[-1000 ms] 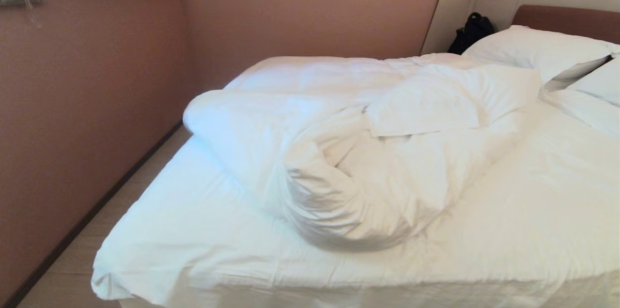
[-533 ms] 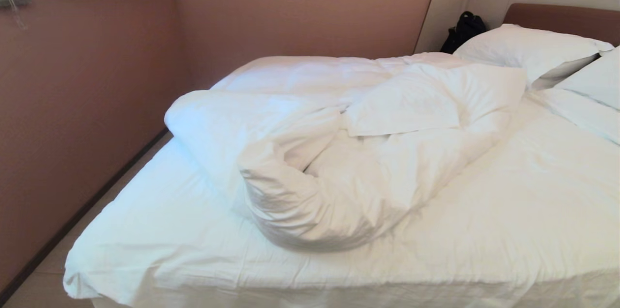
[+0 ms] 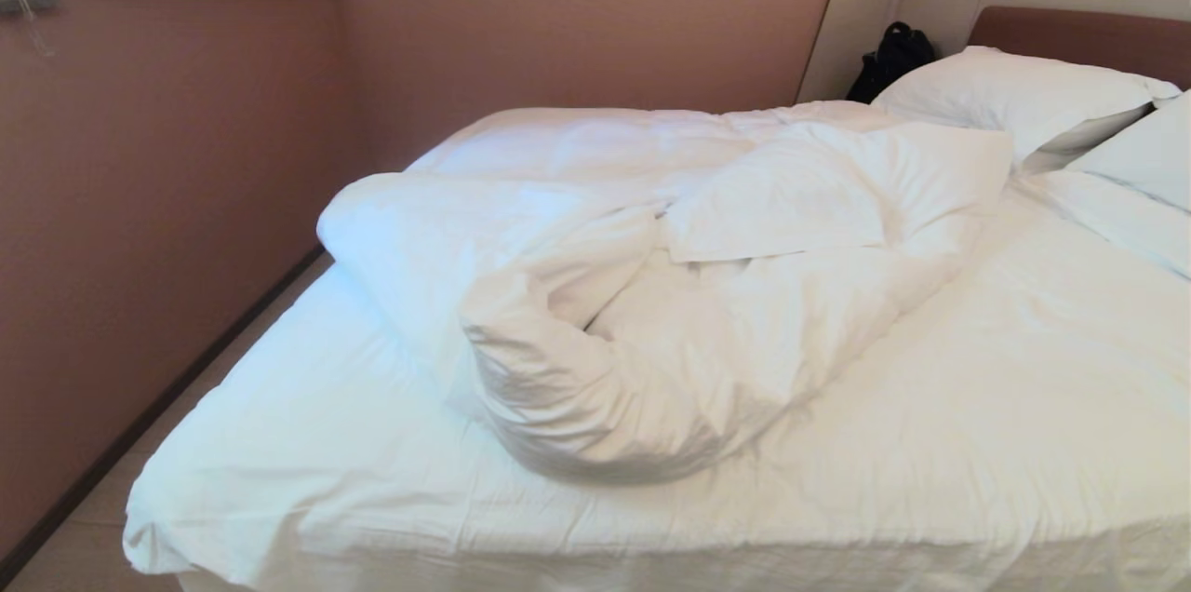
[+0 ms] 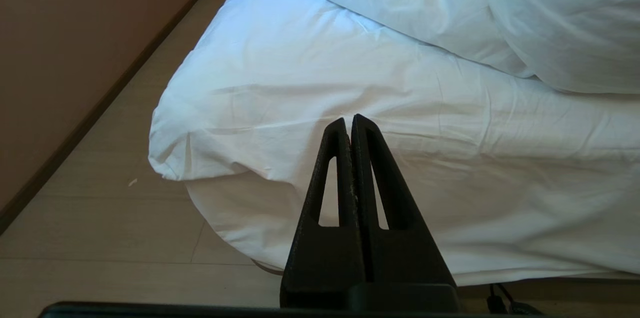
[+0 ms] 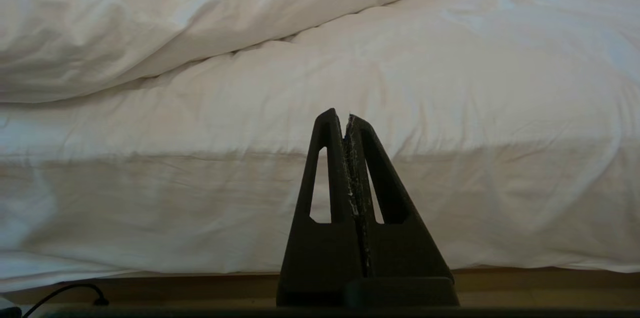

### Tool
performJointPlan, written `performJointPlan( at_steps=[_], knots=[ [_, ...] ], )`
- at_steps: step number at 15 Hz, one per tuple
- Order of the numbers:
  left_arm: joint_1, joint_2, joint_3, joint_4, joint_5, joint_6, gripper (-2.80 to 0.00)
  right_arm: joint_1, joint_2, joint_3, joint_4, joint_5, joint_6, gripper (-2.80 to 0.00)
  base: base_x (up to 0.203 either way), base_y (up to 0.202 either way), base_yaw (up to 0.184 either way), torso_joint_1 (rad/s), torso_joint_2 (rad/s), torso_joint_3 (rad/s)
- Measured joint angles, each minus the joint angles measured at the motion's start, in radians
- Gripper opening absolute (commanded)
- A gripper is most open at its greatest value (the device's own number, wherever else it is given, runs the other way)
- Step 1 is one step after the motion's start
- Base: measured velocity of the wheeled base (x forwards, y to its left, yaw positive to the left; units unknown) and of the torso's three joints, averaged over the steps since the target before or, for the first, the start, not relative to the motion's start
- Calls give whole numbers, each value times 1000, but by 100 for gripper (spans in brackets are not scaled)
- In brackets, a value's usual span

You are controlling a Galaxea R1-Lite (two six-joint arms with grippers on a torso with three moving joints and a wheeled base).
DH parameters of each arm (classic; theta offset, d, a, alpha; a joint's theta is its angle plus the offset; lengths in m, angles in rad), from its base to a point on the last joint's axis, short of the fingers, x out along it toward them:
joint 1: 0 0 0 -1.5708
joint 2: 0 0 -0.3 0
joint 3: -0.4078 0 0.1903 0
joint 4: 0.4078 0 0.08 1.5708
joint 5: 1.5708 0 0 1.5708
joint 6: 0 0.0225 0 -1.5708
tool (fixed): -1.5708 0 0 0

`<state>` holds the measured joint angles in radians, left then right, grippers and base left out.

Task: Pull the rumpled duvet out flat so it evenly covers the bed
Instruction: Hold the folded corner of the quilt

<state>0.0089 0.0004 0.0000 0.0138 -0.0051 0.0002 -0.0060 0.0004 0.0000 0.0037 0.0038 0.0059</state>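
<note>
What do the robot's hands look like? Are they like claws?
A bit like beaks! The left gripper and right gripper are each two black, matte, wedge-shaped fingers tapering to a point, with a long cut-out window through each finger. Whitish scuffs run along the right one's inner edges. No arms or sleeves show.

Plain white duvet, white pillows, brown headboard in a beige surround, dusty-pink walls, black bag.
</note>
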Motion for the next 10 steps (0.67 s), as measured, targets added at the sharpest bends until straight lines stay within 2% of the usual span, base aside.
performJointPlan(
  at_steps=[10],
  knots=[
    [1,0,0,3,-2,31,-280,0,0,0,-1,0,-1,-280,0,0,0,0,0,0]
  ],
)
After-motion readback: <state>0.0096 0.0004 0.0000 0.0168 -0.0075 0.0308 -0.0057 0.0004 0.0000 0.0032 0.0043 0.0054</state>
